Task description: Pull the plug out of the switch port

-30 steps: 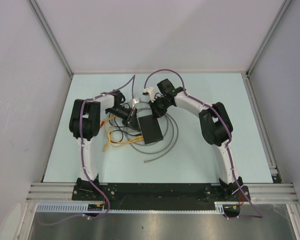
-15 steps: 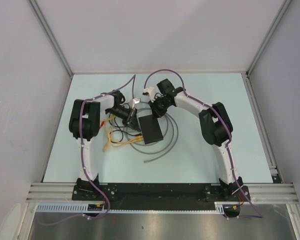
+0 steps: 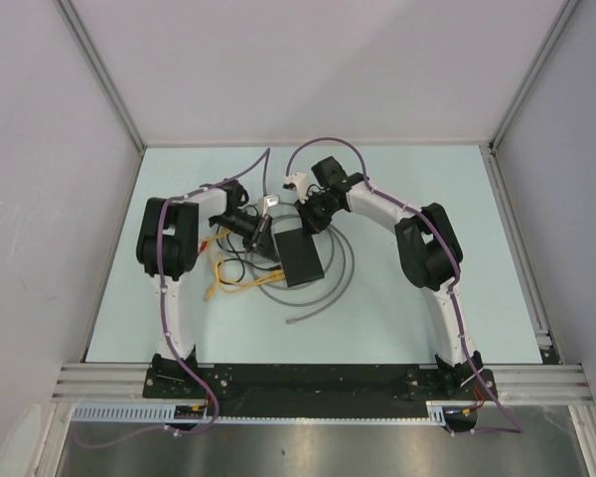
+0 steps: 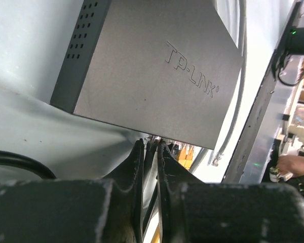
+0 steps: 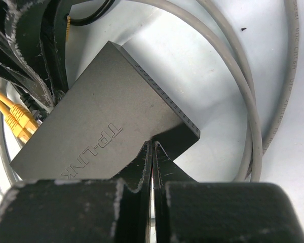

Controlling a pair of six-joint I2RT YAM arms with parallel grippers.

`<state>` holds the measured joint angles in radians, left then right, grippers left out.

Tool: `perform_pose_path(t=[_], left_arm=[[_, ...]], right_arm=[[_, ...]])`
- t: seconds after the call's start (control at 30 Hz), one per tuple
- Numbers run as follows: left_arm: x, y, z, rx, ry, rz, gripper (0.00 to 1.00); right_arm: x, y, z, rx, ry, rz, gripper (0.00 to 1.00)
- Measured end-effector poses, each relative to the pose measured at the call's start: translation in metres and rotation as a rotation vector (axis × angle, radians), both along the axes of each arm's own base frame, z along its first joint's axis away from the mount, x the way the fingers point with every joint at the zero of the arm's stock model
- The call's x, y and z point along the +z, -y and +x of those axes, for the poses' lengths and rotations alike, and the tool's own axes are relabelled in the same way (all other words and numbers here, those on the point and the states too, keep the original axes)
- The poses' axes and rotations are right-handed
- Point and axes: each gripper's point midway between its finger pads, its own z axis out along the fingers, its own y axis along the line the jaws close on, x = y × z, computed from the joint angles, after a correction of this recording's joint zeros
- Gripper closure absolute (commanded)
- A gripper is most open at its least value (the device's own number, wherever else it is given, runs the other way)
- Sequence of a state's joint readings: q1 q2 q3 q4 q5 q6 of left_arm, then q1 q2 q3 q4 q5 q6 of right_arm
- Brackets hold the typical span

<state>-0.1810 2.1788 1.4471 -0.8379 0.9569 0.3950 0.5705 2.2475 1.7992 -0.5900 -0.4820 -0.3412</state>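
The switch [image 3: 300, 256] is a flat black box lying in the middle of the table. It fills the left wrist view [image 4: 152, 76] and the right wrist view [image 5: 101, 126]. My left gripper [image 3: 265, 238] is at the switch's port edge. In its own view the left gripper [image 4: 150, 144] is nearly closed on a thin dark cable with a clear plug [image 4: 152, 141] at the fingertips, right against the switch. My right gripper [image 3: 312, 223] is shut, and in its own view the right gripper [image 5: 152, 145] rests tips-down on the switch's top near a corner.
Yellow cables [image 3: 223, 283] with yellow plugs [image 5: 16, 119] lie left of the switch. A grey cable [image 3: 330, 286] loops around the switch's right and near sides. A black cable [image 3: 233, 263] lies by the left arm. Walls enclose the table on three sides.
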Motion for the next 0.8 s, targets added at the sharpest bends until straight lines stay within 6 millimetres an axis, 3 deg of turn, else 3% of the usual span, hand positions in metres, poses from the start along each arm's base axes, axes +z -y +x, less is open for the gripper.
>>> perform_pose_path(t=[0.3,0.53,0.8], left_arm=[[0.008,-0.016,0.021,-0.002,0.032,0.102,1.0],[-0.001,-0.018,0.001,0.035,-0.038,0.015,1.0],[0.002,-0.02,0.005,0.027,-0.042,0.061,1.0]], right_arm=[[0.001,0.0,0.005,-0.004,0.019,0.002,1.0],[0.0,-0.001,0.004,0.0,0.021,-0.002,1.0],[0.002,0.005,0.001,0.001,-0.018,-0.006,1.0]])
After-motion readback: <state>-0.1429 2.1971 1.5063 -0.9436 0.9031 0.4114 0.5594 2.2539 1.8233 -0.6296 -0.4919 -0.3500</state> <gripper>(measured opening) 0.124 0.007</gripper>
